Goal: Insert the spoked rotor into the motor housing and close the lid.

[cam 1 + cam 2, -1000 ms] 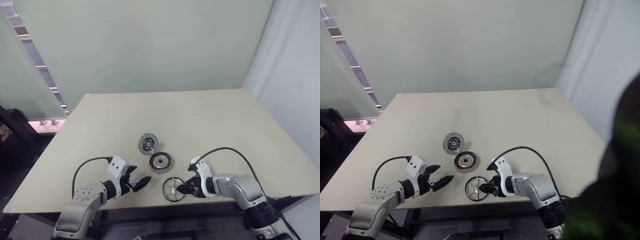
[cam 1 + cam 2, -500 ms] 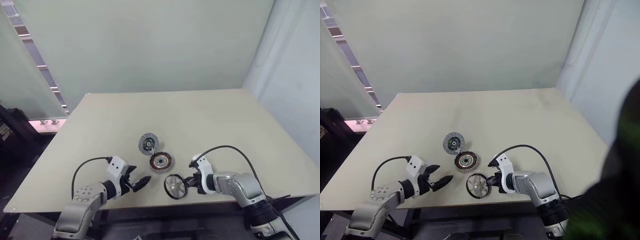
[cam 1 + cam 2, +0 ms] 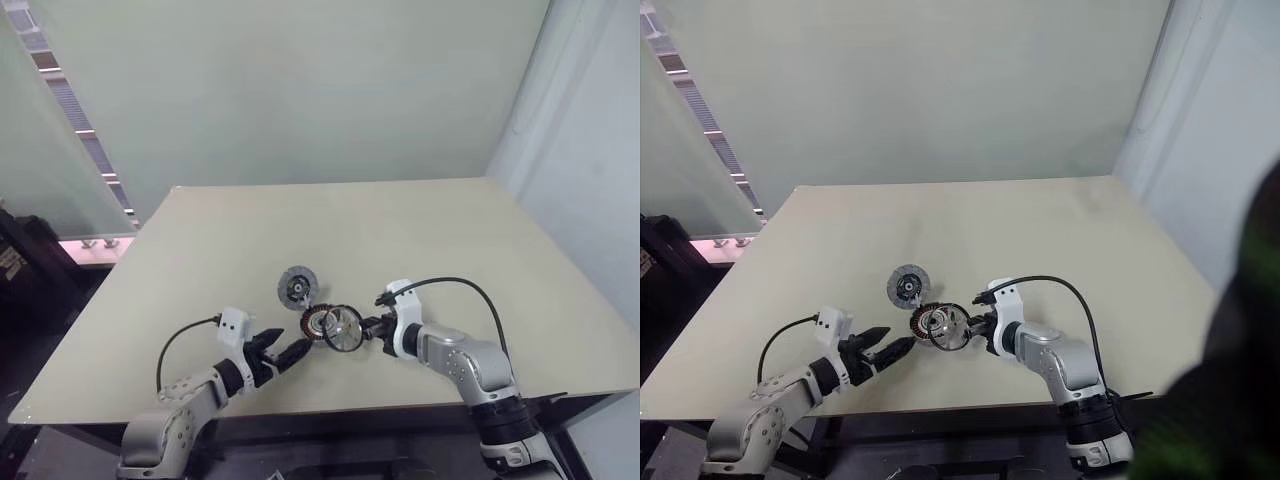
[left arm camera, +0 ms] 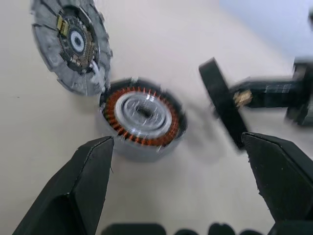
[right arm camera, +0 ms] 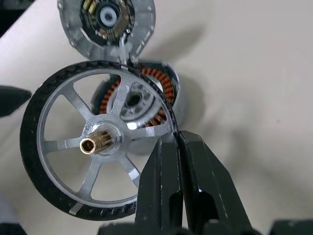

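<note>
The spoked rotor, a silver wheel with a dark rim and a brass hub, hangs tilted on edge just above the table, right beside the motor housing. My right gripper is shut on the rotor's rim. The housing sits on the table with its copper windings and pale centre facing up. The lid, a dull grey disc with a dark centre, lies touching the housing's far edge. My left gripper stands open just in front of the housing, with nothing between its fingers.
The beige table stretches away behind the parts, with a pale wall beyond it. Its near edge runs just under both arms. A black cable loops above my right wrist.
My right gripper shut on the rotor's rim, lifted it off the table and carried it up to the housing, now tilted on edge. My left gripper rolled and edged toward the housing.
</note>
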